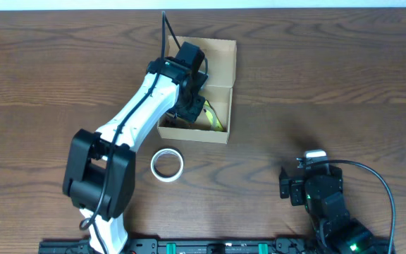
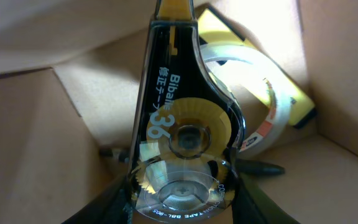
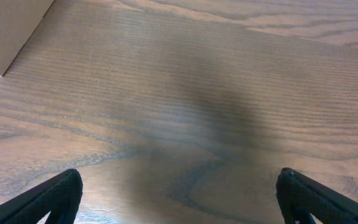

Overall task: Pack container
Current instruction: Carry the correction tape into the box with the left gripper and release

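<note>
The container is a brown cardboard box with its flap lid open, at the back middle of the table. My left gripper reaches down inside it, shut on a black and yellow correction tape dispenser. In the left wrist view the dispenser stands between the fingers above the box floor. A clear tape roll on a yellow dispenser lies in the box behind it. A white tape roll lies on the table in front of the box. My right gripper is open and empty over bare wood at the front right.
The wooden table extends all round. A corner of the box shows at the top left of the right wrist view. A black rail runs along the front edge.
</note>
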Motion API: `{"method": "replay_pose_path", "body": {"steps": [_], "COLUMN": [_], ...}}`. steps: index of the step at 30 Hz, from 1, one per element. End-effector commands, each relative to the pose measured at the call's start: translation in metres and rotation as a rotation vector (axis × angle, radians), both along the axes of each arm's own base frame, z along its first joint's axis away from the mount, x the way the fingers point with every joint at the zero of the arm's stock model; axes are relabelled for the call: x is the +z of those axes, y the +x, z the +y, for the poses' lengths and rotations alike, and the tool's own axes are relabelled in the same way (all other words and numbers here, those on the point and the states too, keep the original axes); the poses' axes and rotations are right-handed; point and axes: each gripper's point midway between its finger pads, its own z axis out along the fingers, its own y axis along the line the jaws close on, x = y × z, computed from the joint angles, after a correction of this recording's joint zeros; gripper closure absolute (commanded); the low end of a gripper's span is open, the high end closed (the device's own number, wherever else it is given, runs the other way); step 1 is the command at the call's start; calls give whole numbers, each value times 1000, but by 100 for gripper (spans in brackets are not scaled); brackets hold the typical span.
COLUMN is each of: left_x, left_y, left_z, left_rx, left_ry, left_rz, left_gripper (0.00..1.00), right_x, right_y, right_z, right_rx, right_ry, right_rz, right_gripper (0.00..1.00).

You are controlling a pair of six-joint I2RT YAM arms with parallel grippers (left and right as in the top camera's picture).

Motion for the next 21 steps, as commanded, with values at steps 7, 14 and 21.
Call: {"method": "replay_pose_path", "body": {"steps": [7, 14, 21], "left_x": [-17, -18, 2], "left_y": [7, 7, 11], "left_z": [-5, -5, -7], "left_rx": [-7, -7, -6], "left_ry": [6, 6, -15], "left_rz": [18, 18, -28], "left_gripper": [52, 39, 37], "right_x": [-1, -1, -1], "right_y": [0, 0, 0], "right_z": [-5, -5, -5], "right_rx": [-16, -16, -16], "right_ry": [-17, -17, -16], "right_rz": [-3, -3, -3], "right_gripper": [1, 1, 1]}}
